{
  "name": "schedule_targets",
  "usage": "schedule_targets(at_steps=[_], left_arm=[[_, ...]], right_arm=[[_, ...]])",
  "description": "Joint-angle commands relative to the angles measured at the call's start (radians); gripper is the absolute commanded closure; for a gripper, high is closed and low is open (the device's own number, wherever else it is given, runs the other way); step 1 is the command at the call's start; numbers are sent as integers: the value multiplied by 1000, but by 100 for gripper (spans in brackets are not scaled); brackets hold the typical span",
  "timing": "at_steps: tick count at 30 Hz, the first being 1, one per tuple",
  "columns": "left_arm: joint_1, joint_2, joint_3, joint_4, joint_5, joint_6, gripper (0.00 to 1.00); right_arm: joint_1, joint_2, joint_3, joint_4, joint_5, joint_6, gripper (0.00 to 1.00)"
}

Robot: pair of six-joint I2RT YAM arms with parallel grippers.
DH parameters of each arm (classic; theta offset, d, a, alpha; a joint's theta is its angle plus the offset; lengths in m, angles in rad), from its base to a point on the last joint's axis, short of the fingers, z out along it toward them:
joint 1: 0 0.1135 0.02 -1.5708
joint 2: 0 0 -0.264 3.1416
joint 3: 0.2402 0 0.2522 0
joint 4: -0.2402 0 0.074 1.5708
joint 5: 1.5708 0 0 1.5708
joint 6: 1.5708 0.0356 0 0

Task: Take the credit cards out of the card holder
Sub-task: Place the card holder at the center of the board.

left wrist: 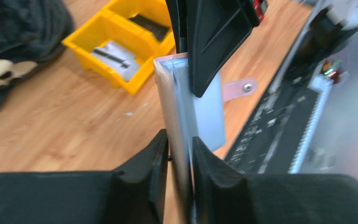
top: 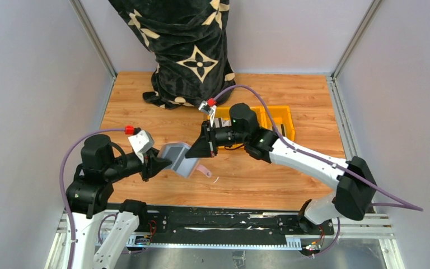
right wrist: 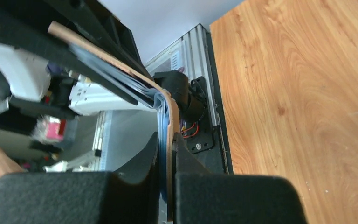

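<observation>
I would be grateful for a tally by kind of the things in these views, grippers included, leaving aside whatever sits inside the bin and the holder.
grippers: 2, the left gripper and the right gripper
card holder: 1
yellow bin: 1
black patterned cloth: 1
Total: 5

Matt leather-like card holder [top: 178, 158], wood-grain table [top: 257, 179], glossy yellow plastic bin [top: 283, 112], plush cloth [top: 185, 45]

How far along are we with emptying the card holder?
Done: left claw and right claw both clamp the card holder, held above the table. In hand: right claw pinching its far edge. Left: everything; pale blue plastic card sleeves sit inside, none seen on the table.
</observation>
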Motion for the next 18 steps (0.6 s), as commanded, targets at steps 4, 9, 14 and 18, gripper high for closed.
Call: schedule_targets(at_steps=[4, 9, 14, 18], left_arm=[[-21, 36, -118, 7, -92, 273, 50], [-144, 115, -156, 7, -143, 301, 39], [-242, 219, -160, 6, -200, 296, 41], [-252, 283, -131, 6, -270, 341, 46]], right_arm=[[9, 119, -56, 232, 208, 278, 100], [10, 169, -48, 230, 245, 272, 100], [10, 205, -50, 243, 228, 274, 100], [11, 235, -112, 295, 196, 287, 100]])
